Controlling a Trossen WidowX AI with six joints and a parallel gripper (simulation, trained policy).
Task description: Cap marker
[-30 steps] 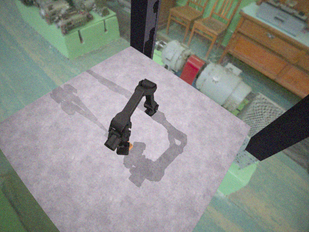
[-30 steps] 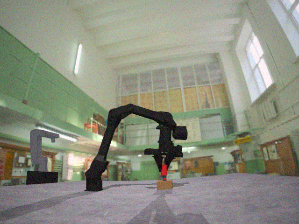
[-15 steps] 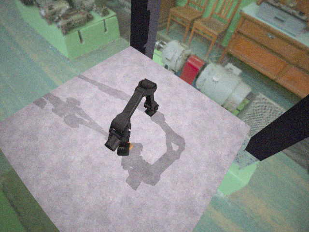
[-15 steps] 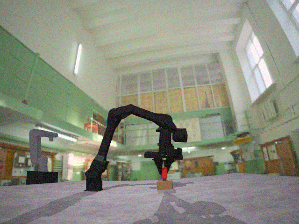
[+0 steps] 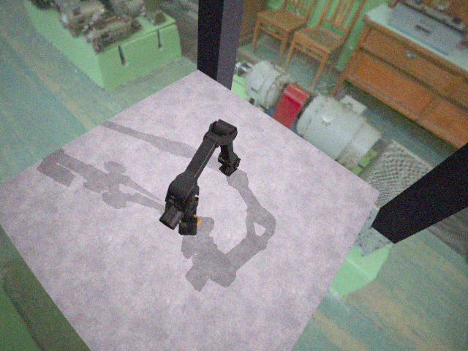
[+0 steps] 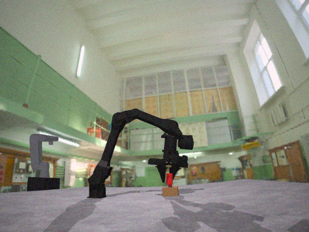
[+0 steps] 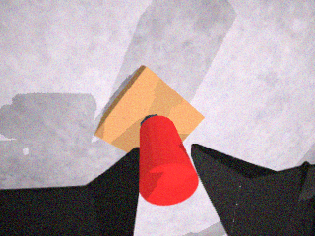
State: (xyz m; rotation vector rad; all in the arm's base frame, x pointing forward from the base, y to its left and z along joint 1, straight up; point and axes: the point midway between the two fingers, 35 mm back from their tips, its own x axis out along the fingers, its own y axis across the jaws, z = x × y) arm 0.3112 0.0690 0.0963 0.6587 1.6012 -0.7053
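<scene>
The red cap (image 6: 169, 179) (image 7: 164, 159) stands upright over the marker in the tan holder block (image 6: 170, 191) (image 7: 148, 98). Only a thin dark bit of the marker (image 7: 148, 118) shows at the cap's lower end, close above the block; whether the cap is clicked fully on cannot be told. My gripper (image 6: 168, 180) (image 7: 165, 150) points down with its fingers on either side of the cap. It is partly open, with a gap between the cap and the right finger in the wrist view. In the top view the arm hides the cap and marker, and only an orange edge of the block (image 5: 198, 220) shows.
The arm's base (image 5: 228, 166) (image 6: 97, 191) stands on the pale mottled table (image 5: 124, 272) (image 6: 139, 212). Shadows of the arm lie across the table. Dark posts (image 5: 427, 204) stand at the right and at the back in the top view.
</scene>
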